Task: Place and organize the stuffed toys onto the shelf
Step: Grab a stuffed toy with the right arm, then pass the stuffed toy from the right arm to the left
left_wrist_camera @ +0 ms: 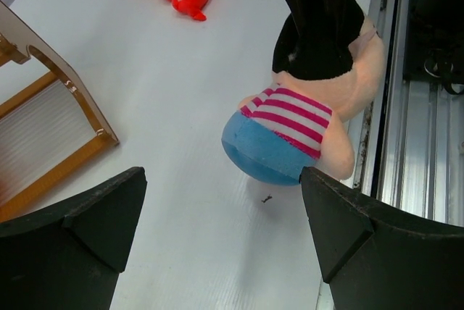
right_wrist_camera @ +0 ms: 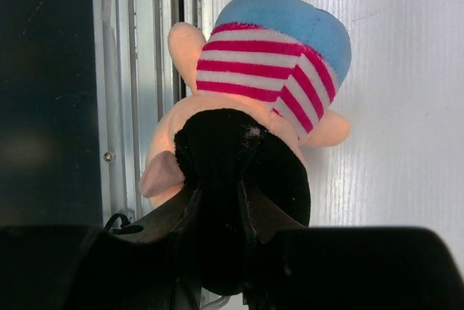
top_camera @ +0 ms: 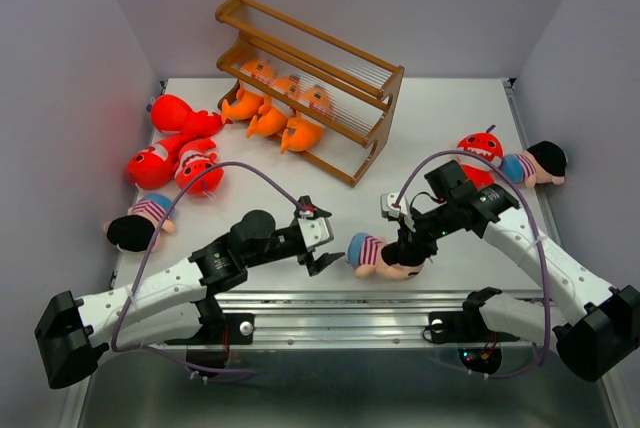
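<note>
A small doll (top_camera: 380,254) with black hair, a red-white striped shirt and blue trousers is held in the air near the table's front edge. My right gripper (top_camera: 408,246) is shut on its black hair (right_wrist_camera: 239,158), the two fingers pinching the head from behind (right_wrist_camera: 217,195). My left gripper (top_camera: 332,238) stands wide open just left of the doll's blue end (left_wrist_camera: 264,154), with nothing between its fingers (left_wrist_camera: 221,241). The brown wooden shelf (top_camera: 345,68) stands at the back, and three orange fish (top_camera: 275,113) sit on its lowest tier.
Three red sharks (top_camera: 175,153) and another doll (top_camera: 138,225) lie at the left. At the right lie a red shark (top_camera: 480,151) and a doll (top_camera: 535,163). A metal rail (top_camera: 340,300) runs along the front edge. The shelf's side panel (left_wrist_camera: 54,78) is close to my left gripper.
</note>
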Motion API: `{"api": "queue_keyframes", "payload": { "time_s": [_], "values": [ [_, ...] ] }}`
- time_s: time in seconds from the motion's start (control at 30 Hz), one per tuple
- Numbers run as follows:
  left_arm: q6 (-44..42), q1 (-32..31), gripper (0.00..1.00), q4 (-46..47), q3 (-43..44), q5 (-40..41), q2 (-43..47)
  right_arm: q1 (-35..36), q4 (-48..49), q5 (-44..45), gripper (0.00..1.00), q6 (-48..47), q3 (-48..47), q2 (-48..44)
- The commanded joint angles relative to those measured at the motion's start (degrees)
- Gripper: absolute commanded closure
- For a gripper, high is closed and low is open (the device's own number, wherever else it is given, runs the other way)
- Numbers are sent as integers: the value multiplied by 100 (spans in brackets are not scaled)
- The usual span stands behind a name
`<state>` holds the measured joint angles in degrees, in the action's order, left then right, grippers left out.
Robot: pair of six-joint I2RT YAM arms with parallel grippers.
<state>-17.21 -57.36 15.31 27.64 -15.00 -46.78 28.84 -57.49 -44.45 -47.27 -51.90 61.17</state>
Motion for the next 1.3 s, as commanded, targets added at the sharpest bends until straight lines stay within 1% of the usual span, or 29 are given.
{"api": "queue_keyframes", "payload": {
  "time_s": [0.0,0.33,0.63,0.7,0.87,1.27],
  "values": [
    [-388,-178,2,-2,-74,270,-111,-28,-43,-345,99,-178,-13,-35],
    [-520,-477,1,-2,-101,437,-147,-28,-86,-679,99,-160,-39,-70],
    [-1055,-811,1,-142,92,894,-427,-28,-236,-794,99,-195,-136,-96],
    [-1248,-838,1,-203,110,868,-472,-28,-244,-820,99,-204,-163,-96],
    [-1390,-873,1,-186,66,920,-490,-28,-306,-960,99,-239,-206,-79],
    [-1495,-882,1,-2,-22,877,-507,-28,-376,-1251,99,-292,-259,-35]
  ]
}}
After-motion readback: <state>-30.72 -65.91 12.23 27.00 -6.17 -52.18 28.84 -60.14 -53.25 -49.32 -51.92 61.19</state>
